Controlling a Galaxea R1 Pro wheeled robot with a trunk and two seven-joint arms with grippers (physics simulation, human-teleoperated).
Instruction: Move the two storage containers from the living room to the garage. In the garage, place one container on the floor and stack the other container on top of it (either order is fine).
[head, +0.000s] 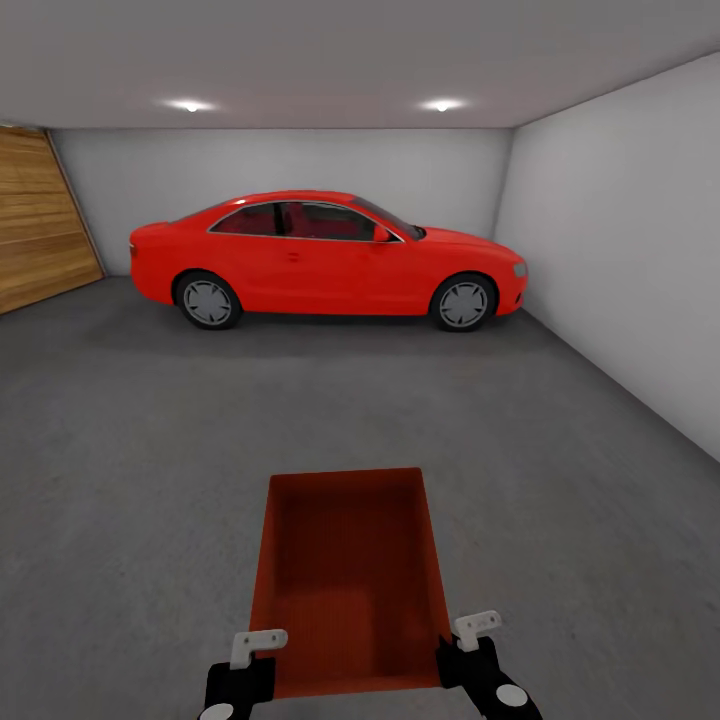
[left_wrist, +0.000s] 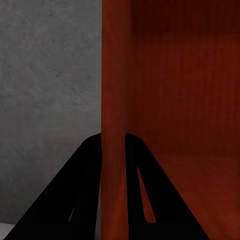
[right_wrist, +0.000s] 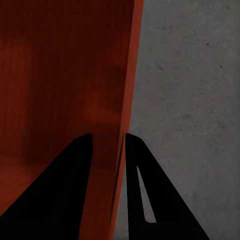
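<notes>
I am in the garage, over its dark grey concrete floor (head: 150, 450). One orange-red open-topped storage container (head: 350, 570) is in front of me, long side pointing away. My left gripper (head: 262, 650) is shut on its left side wall near the near corner, and in the left wrist view the wall (left_wrist: 112, 100) runs between the dark fingers (left_wrist: 85, 190). My right gripper (head: 455, 640) is shut on the right side wall, which the right wrist view shows as a thin wall (right_wrist: 125, 90) pinched between its fingers (right_wrist: 140, 190). The container is empty.
A large glossy red car (head: 325, 258) is parked across the far end. A wood-panelled door (head: 40, 220) is at the far left and a white wall (head: 630, 250) runs along the right. Open concrete lies between me and the car.
</notes>
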